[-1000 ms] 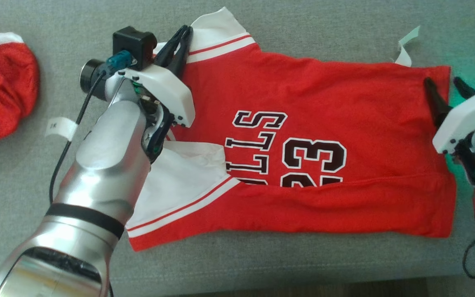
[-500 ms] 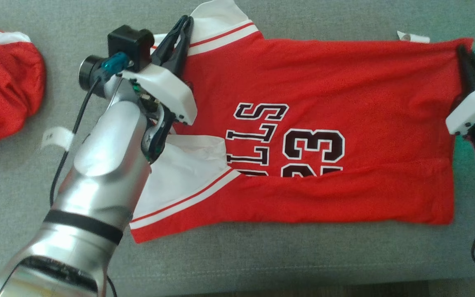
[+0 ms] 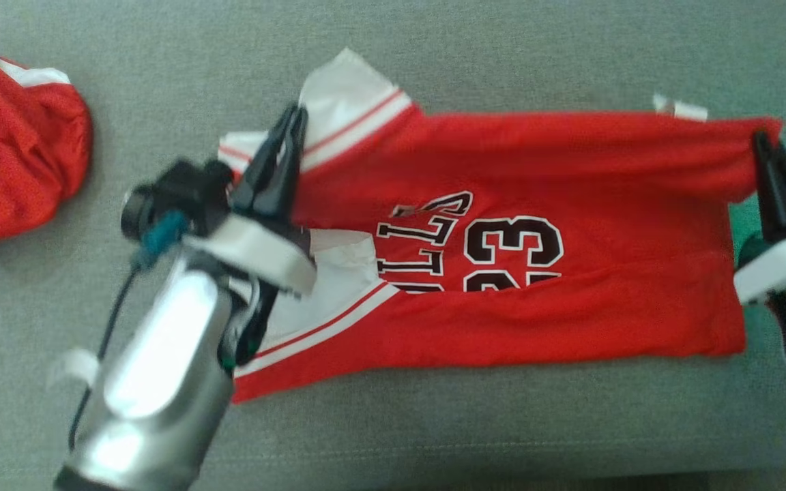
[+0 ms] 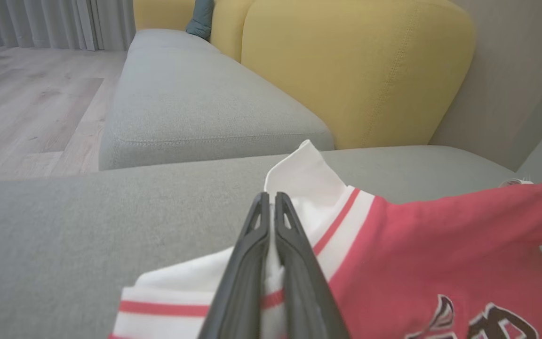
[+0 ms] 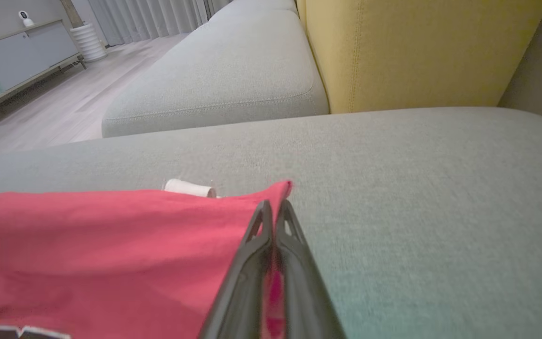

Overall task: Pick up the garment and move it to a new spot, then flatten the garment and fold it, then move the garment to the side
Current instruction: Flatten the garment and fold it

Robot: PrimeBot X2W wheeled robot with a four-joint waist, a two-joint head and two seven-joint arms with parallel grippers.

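red jersey (image 3: 591, 170) laid across grey sofa seat (image 3: 502, 41), far white-trimmed sleeve edge clamped by closed left end effector (image 3: 295, 113), far hem corner clamped by closed right end effector (image 3: 761, 140), far edge stretched between both, bare seat beyond it, second red garment (image 3: 18, 157) bunched well apart at left

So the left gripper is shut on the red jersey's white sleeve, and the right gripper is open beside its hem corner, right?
Not quite: the right gripper is shut on the red jersey's hem corner, as the right wrist view shows. The left gripper is shut on the white sleeve.
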